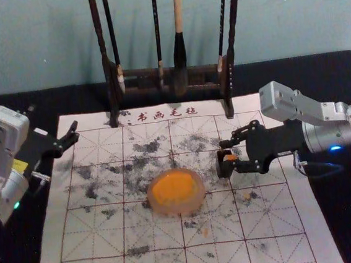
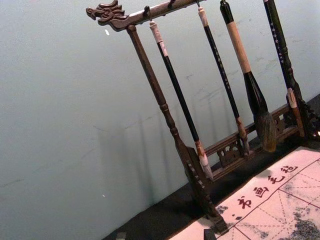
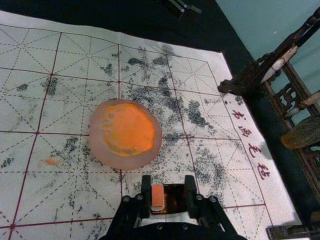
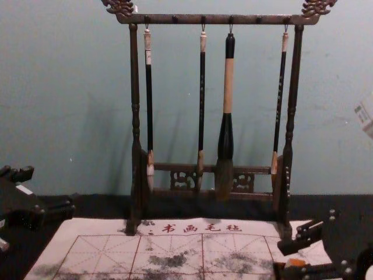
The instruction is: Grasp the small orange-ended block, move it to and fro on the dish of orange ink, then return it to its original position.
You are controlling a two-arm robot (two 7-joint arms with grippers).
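- Black cloth [image 1: 26, 258] covers the table, and a pale mat [image 1: 86, 239] lies on it, ruled with red lines and blotched with black ink.
- A plain blue-green wall [image 1: 288, 15] rises behind the table.
- A dark wooden rack [image 4: 135, 116] stands before the wall with its feet at the mat's far edge; four brushes [image 4: 228, 87] hang from its top bar.
- The dish [image 3: 94, 135] of orange ink [image 3: 127, 130] sits on the mat, in front of the rack, with its rim well inside the mat's left and right edges. Small orange smudges [image 3: 52, 161] mark the mat near it.
- The small orange-ended block [image 3: 158, 196] is to the right of the dish, upright beside a dark, shiny piece [image 3: 174, 200], with a strip of mat between that piece and the dish.
- The right gripper [image 1: 225, 156] reaches in over the mat's right side, its fingers apart, one to each side of the block and the dark piece. I cannot tell whether either finger presses on the block.
- The left gripper [image 1: 76, 131] is parked by the mat's far left corner, fingers apart with nothing between them, and well apart from the dish.
- Open mat stretches from the dish toward the left edge and also toward the near side; on the far side, the rack's feet bound the room.
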